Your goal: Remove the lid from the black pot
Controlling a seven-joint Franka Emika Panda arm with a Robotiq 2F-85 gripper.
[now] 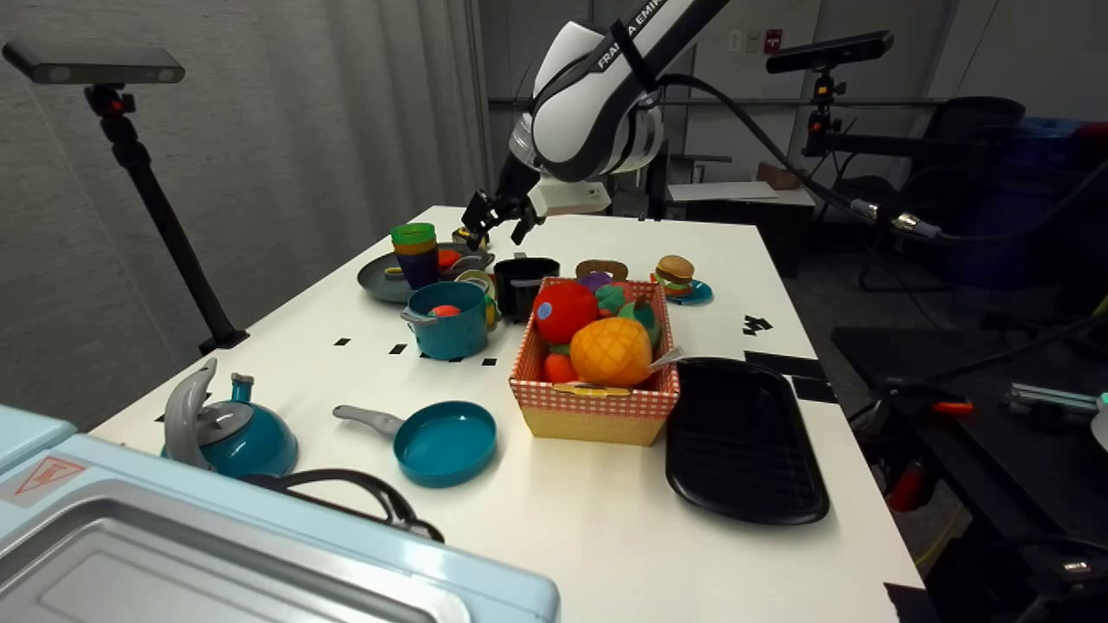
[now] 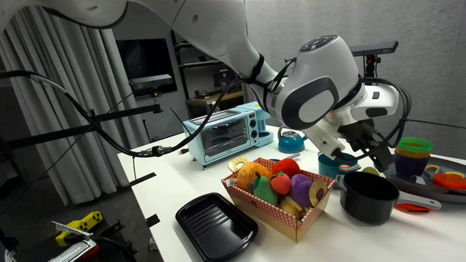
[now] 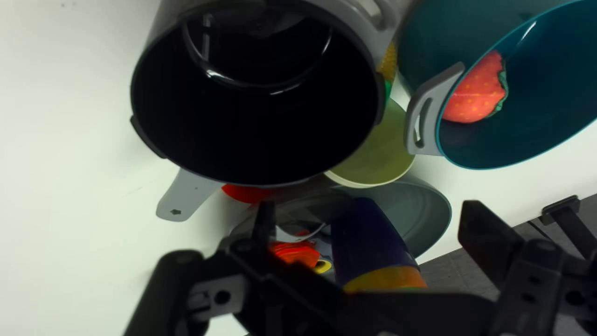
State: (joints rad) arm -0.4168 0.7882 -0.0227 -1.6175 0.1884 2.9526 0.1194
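Note:
The black pot, dark with a grey handle, stands upright on the white table in both exterior views (image 1: 517,298) (image 2: 367,203). In the wrist view the pot (image 3: 252,135) shows its dark open inside, with nothing across its rim. No lid is clearly visible. A dark see-through curved piece (image 3: 314,207) lies beyond the pot; I cannot tell whether it is the lid. My gripper (image 3: 371,214) is open and empty, fingers wide apart. In an exterior view the gripper (image 1: 499,232) hovers above and beyond the pot, not touching it. The gripper is partly hidden in an exterior view (image 2: 380,156).
A stack of cups (image 2: 411,160) stands on a grey pan (image 2: 447,197) near the gripper. A teal pot (image 3: 536,107) holding a strawberry and a yellow-green bowl (image 3: 378,154) sit beside the black pot. The checked basket (image 2: 262,213) of soft food and black tray (image 2: 218,225) are nearby.

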